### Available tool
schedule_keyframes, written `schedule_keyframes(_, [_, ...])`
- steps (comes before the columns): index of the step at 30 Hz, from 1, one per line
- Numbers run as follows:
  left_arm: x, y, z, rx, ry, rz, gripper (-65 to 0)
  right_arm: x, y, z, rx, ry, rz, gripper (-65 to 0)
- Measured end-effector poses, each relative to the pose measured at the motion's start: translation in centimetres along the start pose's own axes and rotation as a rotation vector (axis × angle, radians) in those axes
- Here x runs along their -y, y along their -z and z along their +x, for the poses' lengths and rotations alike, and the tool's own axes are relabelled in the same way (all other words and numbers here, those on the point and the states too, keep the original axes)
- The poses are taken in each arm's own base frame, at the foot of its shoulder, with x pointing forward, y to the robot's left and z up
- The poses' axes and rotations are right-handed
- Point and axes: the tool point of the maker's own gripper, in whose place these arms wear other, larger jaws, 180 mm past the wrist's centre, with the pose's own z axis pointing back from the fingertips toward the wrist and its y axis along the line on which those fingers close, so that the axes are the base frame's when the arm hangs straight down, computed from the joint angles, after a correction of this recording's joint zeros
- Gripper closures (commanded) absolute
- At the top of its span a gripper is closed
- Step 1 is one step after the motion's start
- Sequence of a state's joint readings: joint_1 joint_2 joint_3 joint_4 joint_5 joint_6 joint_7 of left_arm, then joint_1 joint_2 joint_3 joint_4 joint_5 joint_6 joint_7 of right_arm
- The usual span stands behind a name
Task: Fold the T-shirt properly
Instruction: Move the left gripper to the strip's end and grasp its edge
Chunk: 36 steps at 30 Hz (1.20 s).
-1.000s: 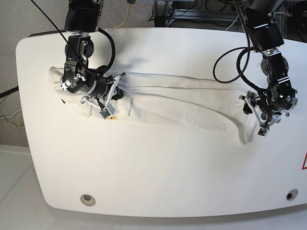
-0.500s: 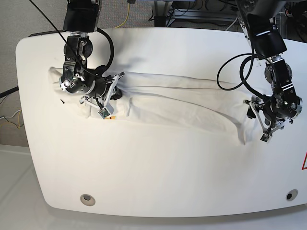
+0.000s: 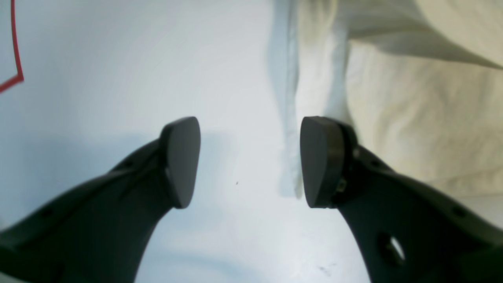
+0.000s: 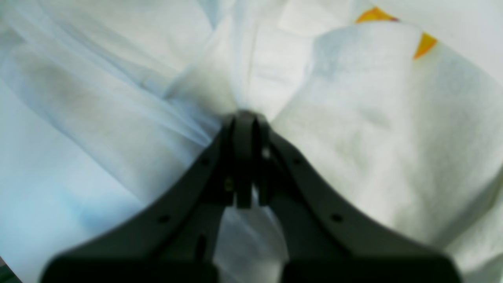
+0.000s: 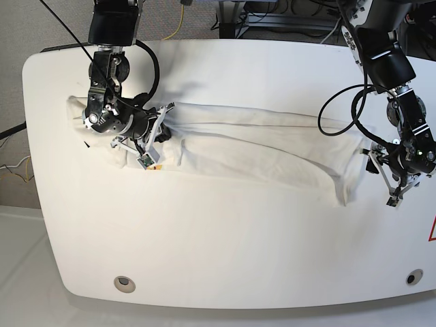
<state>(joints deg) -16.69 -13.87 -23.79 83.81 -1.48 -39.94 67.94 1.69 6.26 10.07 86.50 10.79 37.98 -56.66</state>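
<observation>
The white T-shirt (image 5: pixel 259 146) lies stretched in a long wrinkled band across the table (image 5: pixel 225 238). At the band's left end my right gripper (image 5: pixel 162 129) is shut on a bunched fold. The right wrist view shows that gripper (image 4: pixel 245 124) pinching the T-shirt (image 4: pixel 373 129), with an orange print (image 4: pixel 424 43) near the top. My left gripper (image 5: pixel 394 193) hangs open over bare table just past the band's right end. In the left wrist view the left gripper (image 3: pixel 249 161) holds nothing, and the T-shirt (image 3: pixel 412 106) has its edge beside the right fingertip (image 3: pixel 318 161).
A red mark (image 5: pixel 432 231) is painted by the table's right edge and appears as a red mark (image 3: pixel 13 59) in the left wrist view. Two round holes (image 5: pixel 124 283) (image 5: pixel 414 277) sit near the front edge. Cables and equipment lie behind the table.
My left arm has moved right and toward the front, off the shirt's right end onto bare table, jaws staying open. The right gripper has kept its hold and barely shifted.
</observation>
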Motion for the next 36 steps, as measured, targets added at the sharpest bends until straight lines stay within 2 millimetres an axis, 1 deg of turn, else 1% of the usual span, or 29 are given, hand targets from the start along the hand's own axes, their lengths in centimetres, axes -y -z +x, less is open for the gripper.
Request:
schedule_keyframes(4, [0.3, 0.7, -0.6, -0.021, -0.012, -0.021, -44.5, 0.0, 0.0, 0.0, -0.002, 0.000, 0.000, -0.3])
schedule_keyframes(8, [1.1, 2.0, -2.0, -0.071, -0.031, -0.065, -48.0, 0.0, 0.0, 0.0, 0.000, 0.000, 0.001, -0.3])
schedule_keyframes(10, [1.8, 2.8, -2.8, -0.101, -0.044, -0.096, -48.4, 0.0, 0.0, 0.0, -0.001, 0.000, 0.000, -0.3])
schedule_keyframes(12, [2.1, 3.3, -3.3, -0.120, -0.053, -0.114, -48.7, 0.0, 0.0, 0.0, -0.002, 0.000, 0.000, -0.4])
schedule_keyframes(16, [2.3, 3.7, -3.6, -0.136, -0.062, -0.129, -48.9, 0.0, 0.0, 0.0, -0.001, 0.000, 0.000, -0.4])
schedule_keyframes(23, [2.5, 3.7, -3.3, -0.127, -0.060, -0.136, -49.0, 0.0, 0.0, 0.0, -0.001, 0.000, 0.000, -0.4])
schedule_keyframes(26, [2.3, 3.6, -2.6, -0.118, -0.061, -0.132, -49.0, 0.0, 0.0, 0.0, -0.001, 0.000, 0.000, -0.4])
schedule_keyframes(31, [1.6, 3.2, -0.5, -0.071, -0.064, -0.122, -49.0, 0.0, 0.0, 0.0, -0.001, 0.000, 0.000, -0.4])
schedule_keyframes(36, [1.4, 3.1, 0.0, -0.063, -0.064, -0.118, -49.0, 0.0, 0.0, 0.0, -0.001, 0.000, 0.000, -0.4])
